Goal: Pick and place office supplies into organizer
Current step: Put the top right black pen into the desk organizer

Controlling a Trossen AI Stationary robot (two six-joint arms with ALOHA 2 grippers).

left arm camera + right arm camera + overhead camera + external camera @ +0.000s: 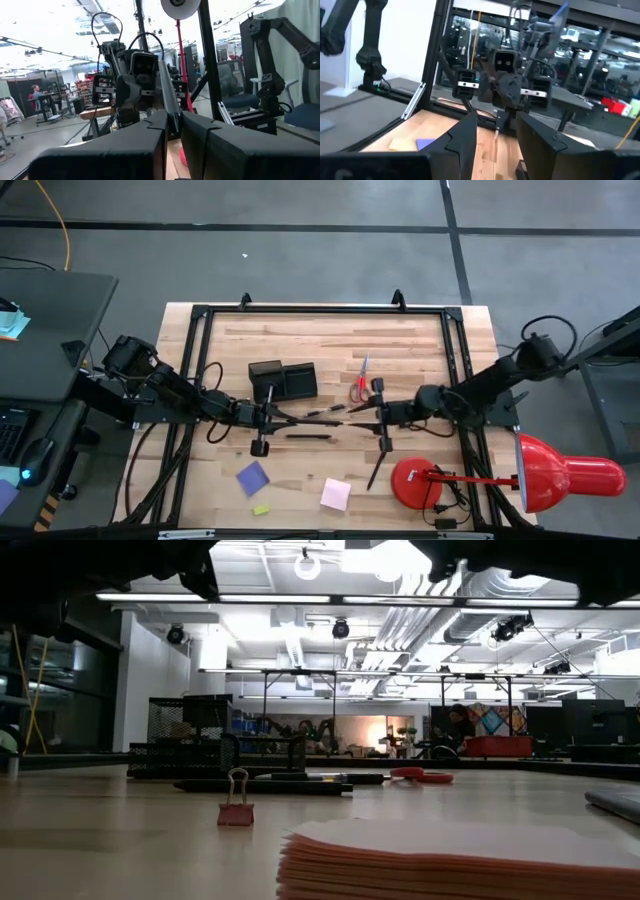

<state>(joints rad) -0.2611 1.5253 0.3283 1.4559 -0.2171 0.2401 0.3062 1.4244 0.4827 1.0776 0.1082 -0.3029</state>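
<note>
Wooden table [420, 350] with the black frame round it is where we're at, open lab room behind, and the big red lamp [560, 475] sits at the right arm's corner, where it could get bumped if that arm swings wide. Both arms meet mid-table. The left gripper [268, 416] is clenched on a thin dark pen [169, 95] that sticks out past its fingers toward the other arm. The right gripper [382, 416] faces it nose to nose with its jaws apart, and we can't see anything in them. We reckon that's the main risk: the two are so near each other that a small lunge could knock the pen askew or jam one claw into the other. The pinch also looks to be near one end, so the pen could pivot or slip on the way. The organizer [283, 380] is just beside the left gripper, on the far side, and its slots look wide, though a tilted pen could catch the rim. The scissors [360, 380], purple pad [253, 477], pink pad [336, 494], loose pens [325, 411] and yellow eraser bit [261, 509] all lie on the table, so we've got plenty left to do.
</note>
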